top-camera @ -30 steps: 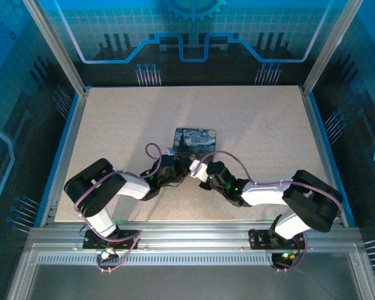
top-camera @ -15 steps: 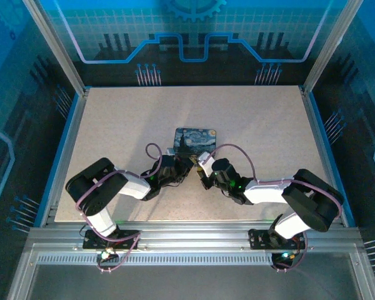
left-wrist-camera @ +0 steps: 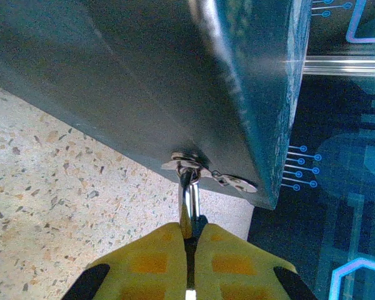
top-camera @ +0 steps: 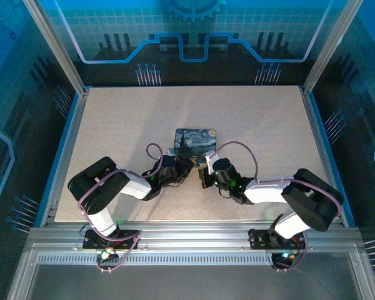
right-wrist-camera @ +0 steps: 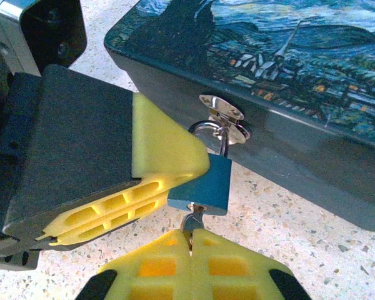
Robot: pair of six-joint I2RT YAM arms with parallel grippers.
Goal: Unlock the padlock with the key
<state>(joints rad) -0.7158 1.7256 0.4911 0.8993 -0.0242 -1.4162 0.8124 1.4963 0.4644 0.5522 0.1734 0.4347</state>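
Observation:
The small blue padlock [right-wrist-camera: 203,185] hangs by its silvery shackle [left-wrist-camera: 191,197] from the metal hasp [right-wrist-camera: 222,114] on the front of the starry-night box [right-wrist-camera: 287,94]. My left gripper [left-wrist-camera: 190,232] is shut on the padlock's body, its yellow fingers [right-wrist-camera: 159,150] clamping it from the left. The thin silvery key [right-wrist-camera: 192,220] stands in the keyhole on the padlock's underside. My right gripper [right-wrist-camera: 191,236] is shut on the key's head. In the top view the box [top-camera: 195,139] lies mid-table, with the left gripper [top-camera: 186,167] and the right gripper [top-camera: 204,172] meeting at its near edge.
The speckled tabletop [top-camera: 256,125] stretches wide behind and to both sides of the box. Metal frame posts [top-camera: 315,69] and blue-lit panels bound the table. A cable loop [top-camera: 237,150] arches over the right wrist.
The right wrist has turned and shifted slightly, and its cable loop has swung up and to the right. The left arm and the box have stayed put.

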